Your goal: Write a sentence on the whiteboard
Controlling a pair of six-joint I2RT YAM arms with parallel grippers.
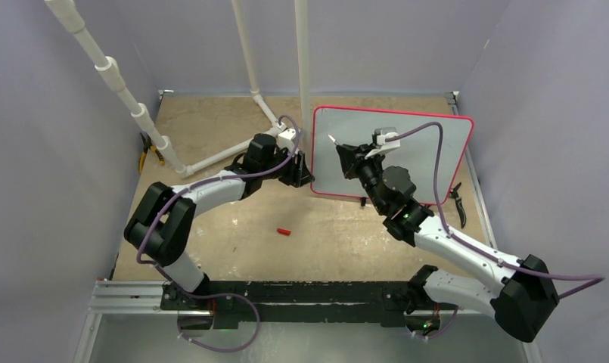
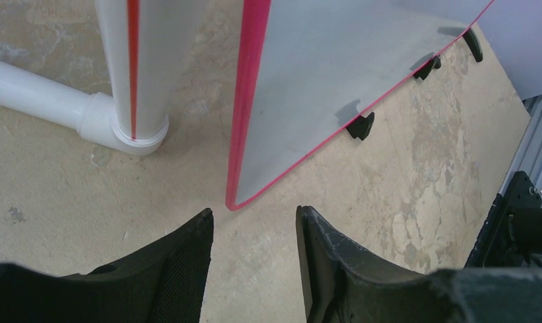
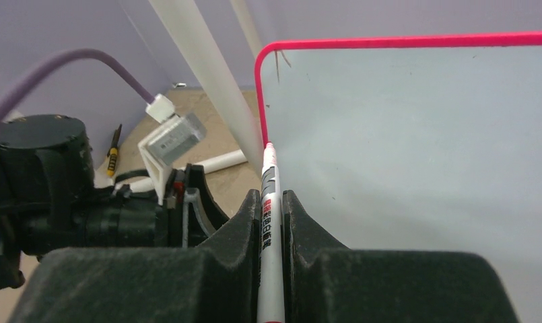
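Note:
The whiteboard [image 1: 418, 151] stands upright at the back right, white with a thin red-pink frame and black feet. No sentence shows on its face in any view. My right gripper [image 1: 350, 159] is shut on a white marker [image 3: 269, 175]. The marker's tip lies at the board's left edge [image 3: 416, 134], below the upper left corner. My left gripper [image 1: 301, 170] is open and empty, low over the table. The board's lower left corner [image 2: 231, 202] is just ahead of its jaws, not between them.
A white pipe frame [image 1: 248, 147] with an upright post [image 1: 302, 53] stands just left of the board, also in the left wrist view [image 2: 130, 67]. A small red cap [image 1: 284, 231] lies on the table. Pliers [image 1: 151, 151] lie far left; a black tool [image 1: 458, 203] lies right.

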